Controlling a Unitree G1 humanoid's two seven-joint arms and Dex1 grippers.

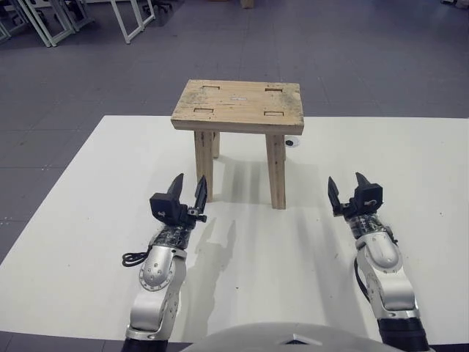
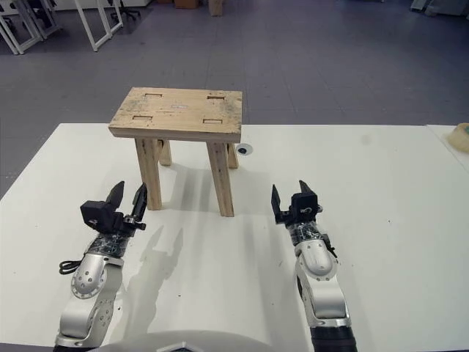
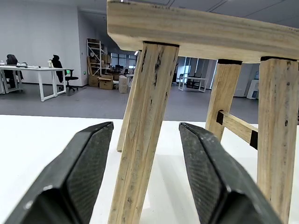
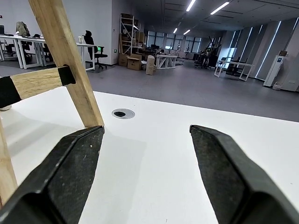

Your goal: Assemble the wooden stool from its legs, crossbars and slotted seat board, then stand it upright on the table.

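Observation:
The wooden stool [image 1: 238, 106] stands upright on the white table [image 1: 88, 220], its slotted seat board on top and its legs [image 1: 276, 170] on the surface. A crossbar [image 3: 236, 127] joins two legs. My left gripper [image 1: 189, 195] is open just in front of the stool's near left leg [image 3: 140, 140], not touching it. My right gripper [image 1: 350, 192] is open to the right of the stool, holding nothing; its fingers [image 4: 70, 182] frame bare table.
A round cable grommet [image 2: 244, 149] sits in the table behind the stool. A black cable [image 1: 134, 258] trails by my left arm. A pale object [image 2: 462, 137] lies at the table's far right edge. Desks and chairs stand on the floor beyond.

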